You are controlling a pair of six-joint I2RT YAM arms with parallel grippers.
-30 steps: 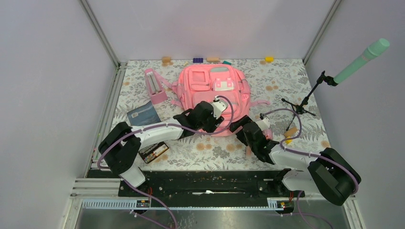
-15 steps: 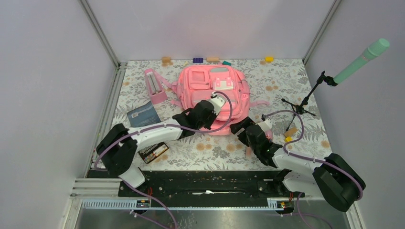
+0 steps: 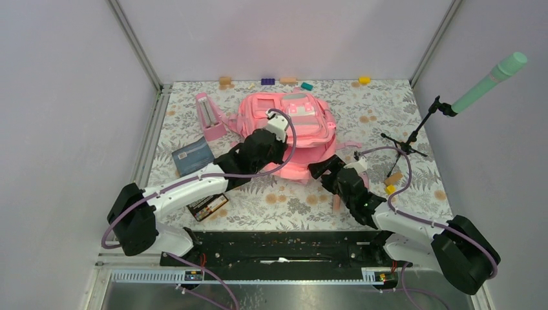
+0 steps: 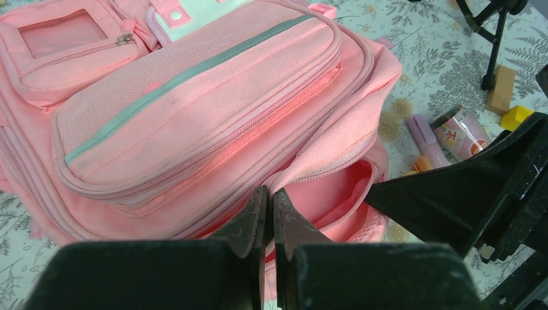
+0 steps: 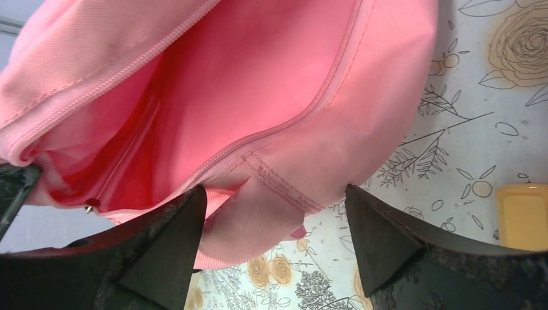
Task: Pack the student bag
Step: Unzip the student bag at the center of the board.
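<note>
Left wrist view tells me most. The left gripper (image 4: 268,199) has its fingers pressed together on the upper lip of the main opening of the student bag (image 4: 194,97), pinching that fabric edge and holding the mouth apart so the pink lining shows.

The bag lies front-up on the flowered table (image 3: 388,110), towards the far side and about midway across, with its open end facing the arms.

On the right wrist view, the right gripper (image 5: 274,194) sits just at that mouth with its fingers spread wide and nothing gripped. The lower lip of the opening lies between the fingers.

I judge this as the opening step: the compartment is being held ready and nothing is going in yet.

Next I would keep the left pinch firm and send the right arm for an item, either the purple marker (image 4: 423,137) just beside the bag or the blue book (image 3: 194,156) on the left. Whichever it is must go in under the raised lip without dragging the fabric shut.
</note>
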